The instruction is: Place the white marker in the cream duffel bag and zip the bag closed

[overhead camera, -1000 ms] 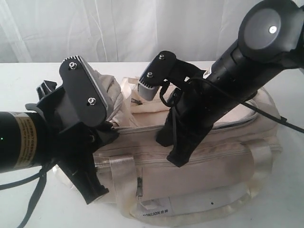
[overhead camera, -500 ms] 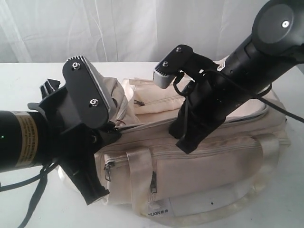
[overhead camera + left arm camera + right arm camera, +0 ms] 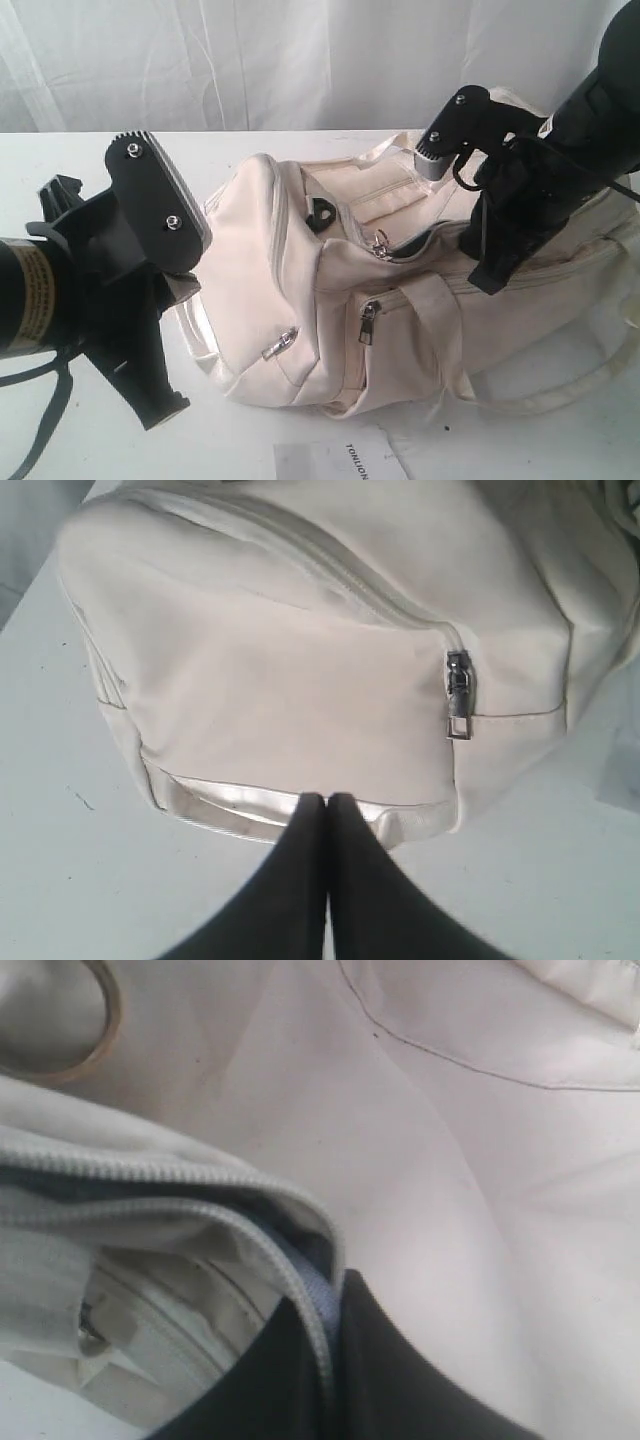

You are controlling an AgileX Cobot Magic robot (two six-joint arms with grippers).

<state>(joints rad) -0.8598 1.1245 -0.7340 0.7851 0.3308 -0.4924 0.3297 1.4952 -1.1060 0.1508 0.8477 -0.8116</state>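
1. The white table [image 3: 240, 145] carries everything, and both arms reach in over it.
2. The bag [image 3: 300, 270] lies slumped between the two grippers. Its end pocket faces the left gripper and its top zip is at the right one.
3. The left gripper [image 3: 326, 802] has its fingers pressed flat together with nothing between them. Its tips sit high beside the bag's end; whether they touch it cannot be told.
4. The right gripper [image 3: 330, 1295] is clamped on the bag. The grey zip tape at the lip of the opening runs between its two fingers.
5. The top opening [image 3: 150, 1290] gapes just beside the right gripper's fingers, with dark blue-grey lining showing inside.
6. A glossy webbing strip [image 3: 240, 805] runs along the bag's bottom edge, directly ahead of the left gripper's tips.
7. A paper card [image 3: 340, 462] with dark print lies on the table beside the bag, clear of both grippers.
8. The end pocket's metal zip pull [image 3: 458, 695] hangs on the bag's end, beyond the left gripper's tips.
9. A small black clip [image 3: 322, 213] sits on the bag's top, between the grippers.
10. The marker cannot be seen in any view.
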